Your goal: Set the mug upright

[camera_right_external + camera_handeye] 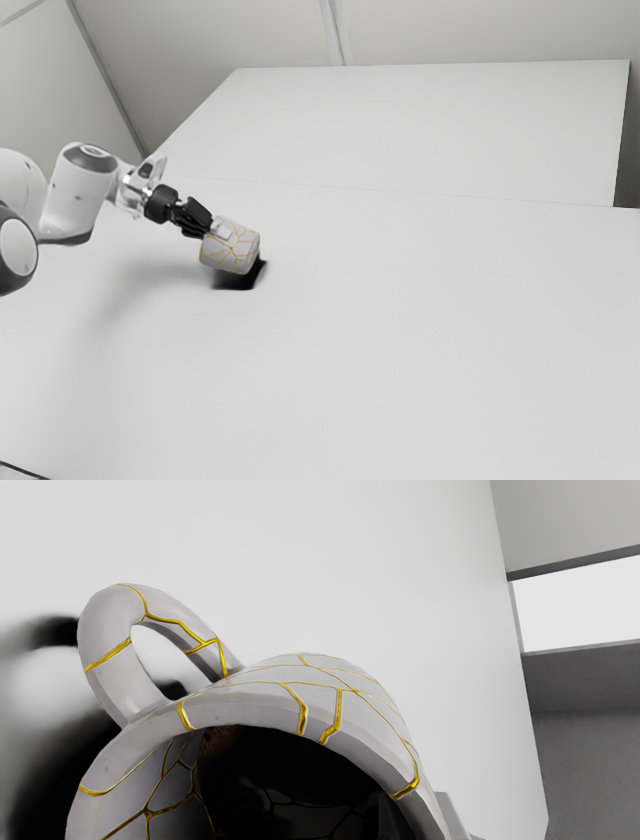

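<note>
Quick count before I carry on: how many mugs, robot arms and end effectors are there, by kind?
Mug: 1, pale with gold lines
Robot arm: 1
End effector: 1
Total: 3

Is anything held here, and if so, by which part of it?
Yes: the mug, held tilted by its rim wall, away from the handle, with one of the jaws inside and the other outside.

Arm (80, 195) from the exterior view's left, pincer (217, 229) (a black one) aslant downward.
</note>
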Motion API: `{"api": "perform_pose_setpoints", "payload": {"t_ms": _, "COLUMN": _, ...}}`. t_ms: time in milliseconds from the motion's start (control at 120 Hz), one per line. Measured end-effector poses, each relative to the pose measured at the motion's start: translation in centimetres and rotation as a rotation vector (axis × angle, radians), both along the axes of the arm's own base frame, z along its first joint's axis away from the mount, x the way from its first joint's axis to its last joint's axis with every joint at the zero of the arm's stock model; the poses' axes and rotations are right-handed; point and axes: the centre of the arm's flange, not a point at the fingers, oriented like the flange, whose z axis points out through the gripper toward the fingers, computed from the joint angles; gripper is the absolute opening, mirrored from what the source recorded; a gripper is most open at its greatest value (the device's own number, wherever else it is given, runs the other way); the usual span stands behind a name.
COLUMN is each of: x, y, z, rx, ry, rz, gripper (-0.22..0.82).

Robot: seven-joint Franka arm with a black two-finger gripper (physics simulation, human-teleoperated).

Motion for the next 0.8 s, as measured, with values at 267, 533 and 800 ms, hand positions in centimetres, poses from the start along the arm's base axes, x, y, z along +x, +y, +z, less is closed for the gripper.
{"api": "perform_pose_setpoints", "payload": {"t_ms": 267, "x": -1.4, "y": -5.6, "z": 2.6, "rx": 0.234, "ry": -0.024, "rz": -0.13, "gripper": -0.17}}
{"api": "perform_pose_setpoints", "payload": {"t_ms": 533, "x": -3.4, "y": -12.1, "z": 4.6, "rx": 0.579, "ry": -0.094, "rz": -0.268, "gripper": -0.18}}
{"api": "perform_pose_setpoints", "payload": {"t_ms": 800, "x": -5.9, "y": -16.4, "z": 5.3, "rx": 0.798, "ry": -0.116, "rz": -0.313, "gripper": -0.18}}
